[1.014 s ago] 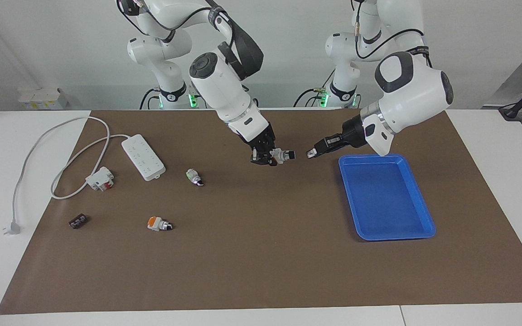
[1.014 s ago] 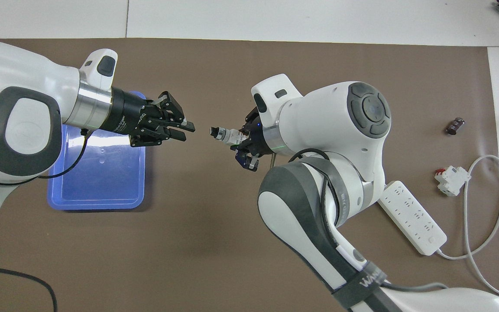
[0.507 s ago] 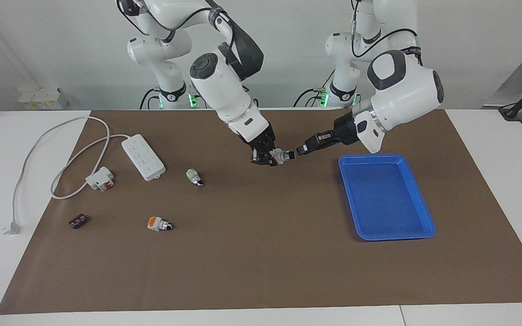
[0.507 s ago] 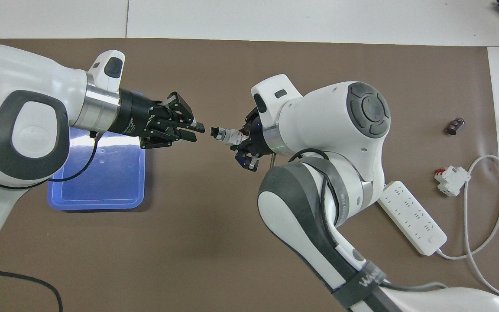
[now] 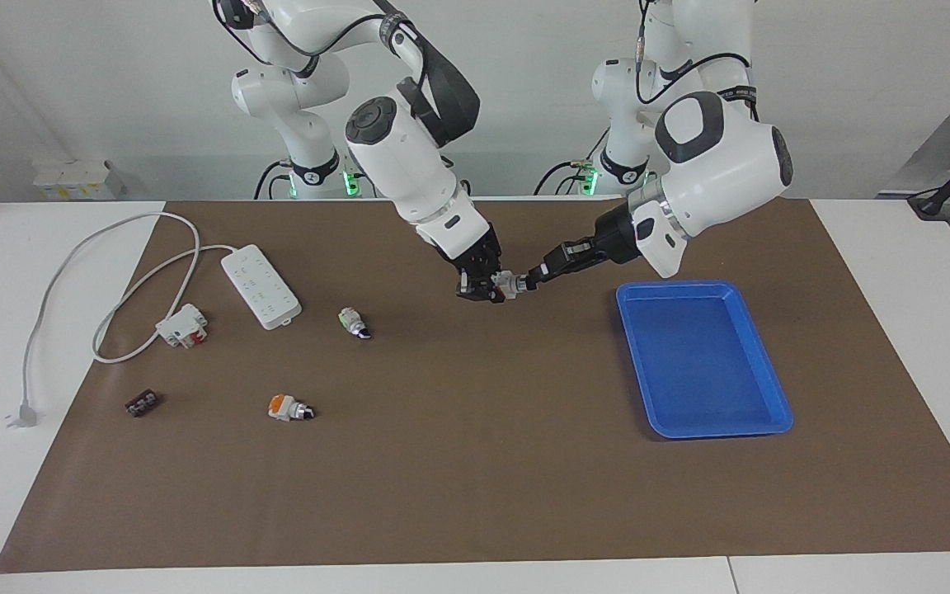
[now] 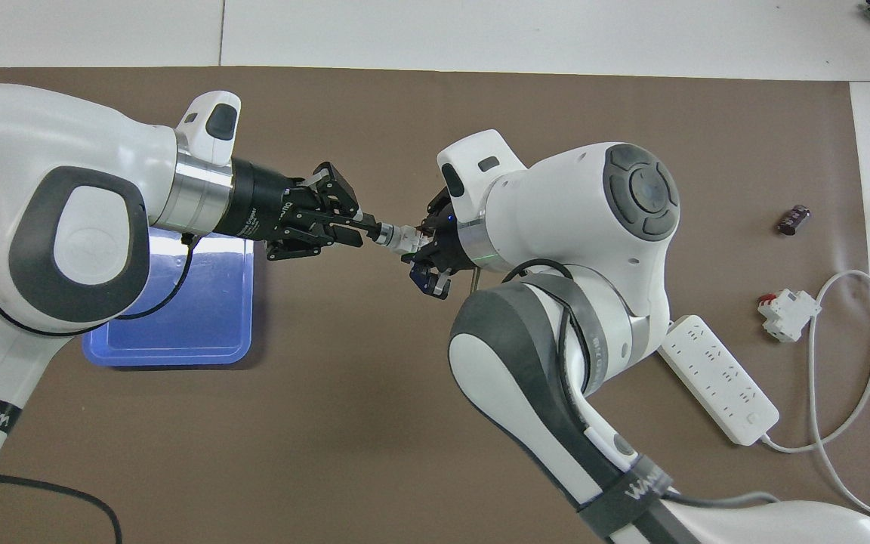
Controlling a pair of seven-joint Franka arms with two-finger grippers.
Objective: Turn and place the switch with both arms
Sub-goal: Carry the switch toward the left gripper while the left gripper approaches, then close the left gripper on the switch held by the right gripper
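My right gripper (image 5: pixel 483 289) is shut on the white body of the switch (image 5: pixel 510 284) and holds it level in the air over the middle of the brown mat, black knob pointing at the left arm's end. My left gripper (image 5: pixel 534 277) has come in level from over the blue tray (image 5: pixel 772 388), and its open fingers stand on either side of the knob. In the overhead view the switch (image 6: pixel 399 239) bridges the left gripper (image 6: pixel 368 233) and the right gripper (image 6: pixel 421 251). The red-orange end is hidden in the right gripper.
A green-ended switch (image 5: pixel 353 322) and an orange-ended switch (image 5: pixel 289 407) lie on the mat toward the right arm's end. There too lie a white power strip (image 5: pixel 261 285) with its cable, a white and red breaker (image 5: pixel 182 325) and a small dark block (image 5: pixel 141 403).
My left gripper has moved from over the tray's edge to the switch, closing the gap until its fingers reach the knob. The right gripper and switch have stayed still.
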